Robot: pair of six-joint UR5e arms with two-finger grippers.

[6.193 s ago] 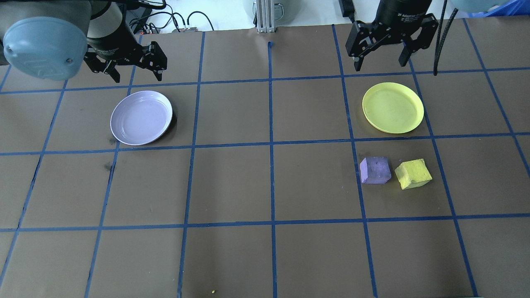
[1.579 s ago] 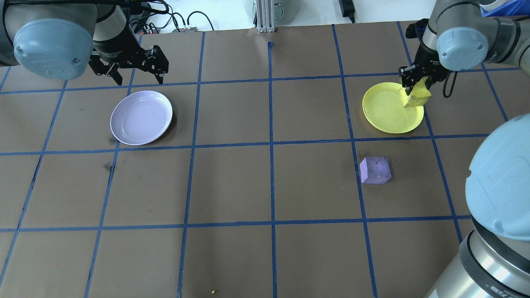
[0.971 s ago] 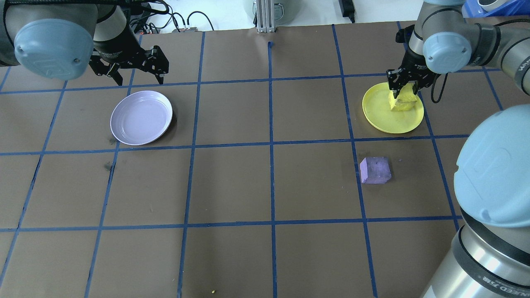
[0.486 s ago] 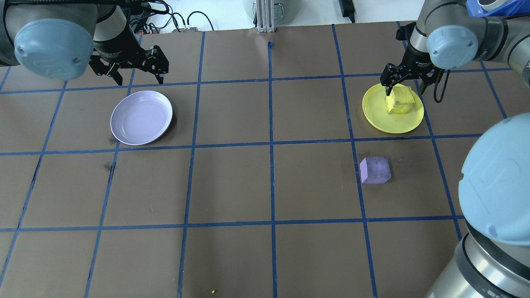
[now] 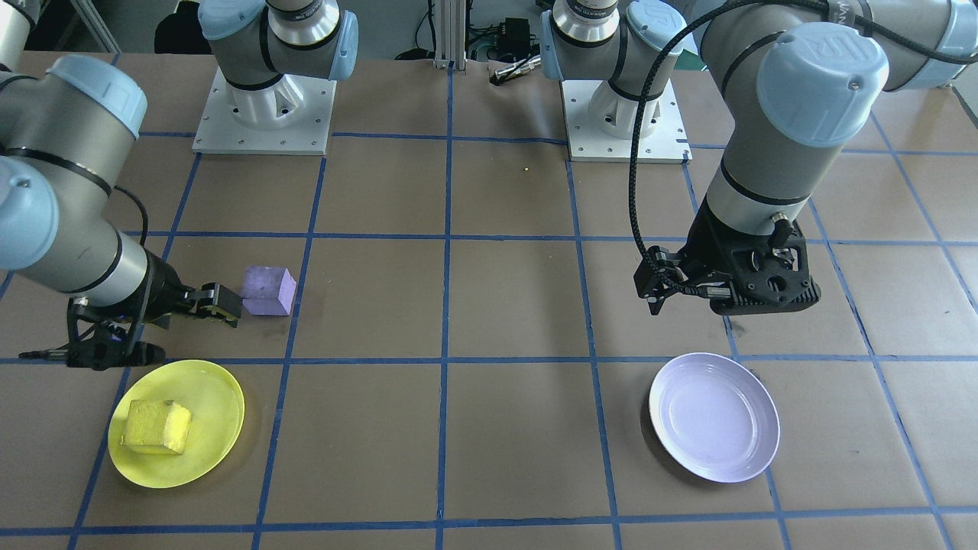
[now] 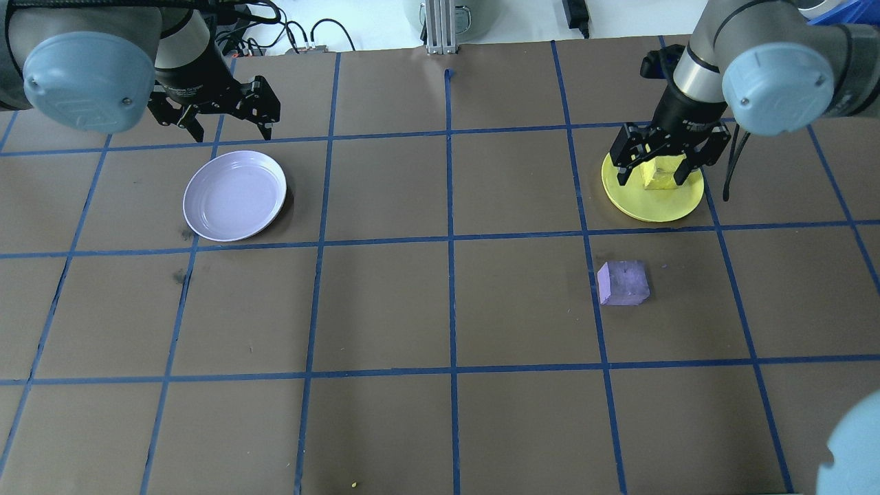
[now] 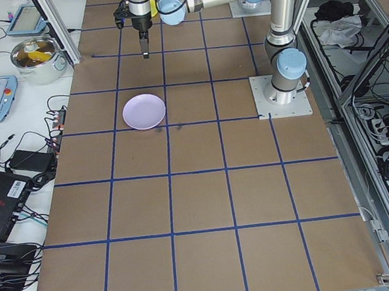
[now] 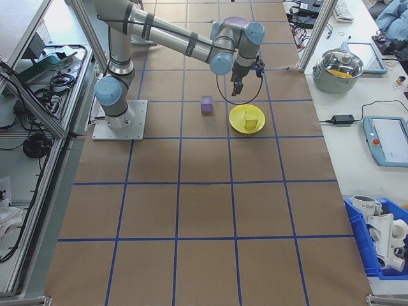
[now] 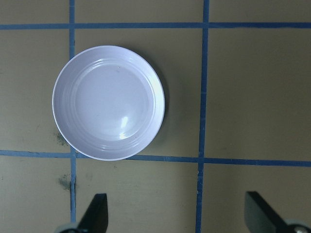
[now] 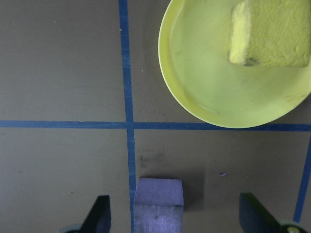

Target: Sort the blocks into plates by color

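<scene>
The yellow block [image 6: 660, 177] lies in the yellow plate [image 6: 639, 204], toward its far side, also seen as the yellow block [image 10: 272, 34] in the yellow plate [image 10: 209, 73]. My right gripper [image 6: 652, 175] hangs open above that plate, holding nothing. The purple block [image 6: 623, 282] rests on the table nearer the robot, and as the purple block [image 10: 158, 204] it shows between my right gripper's [image 10: 177, 218] fingers, below them. My left gripper [image 6: 232, 130] is open and empty just beyond the lavender plate [image 6: 234, 196], which holds nothing.
Blue tape lines divide the brown table into squares. Cables [image 6: 302, 34] and a metal post [image 6: 440, 27] sit at the far edge. The two arm bases [image 5: 263, 114] stand on the robot's side. A pot [image 8: 344, 67] and tablets lie off the table.
My right gripper opened and left the yellow block in the yellow plate, then rose and shifted slightly toward the purple block. The left arm has not moved.
</scene>
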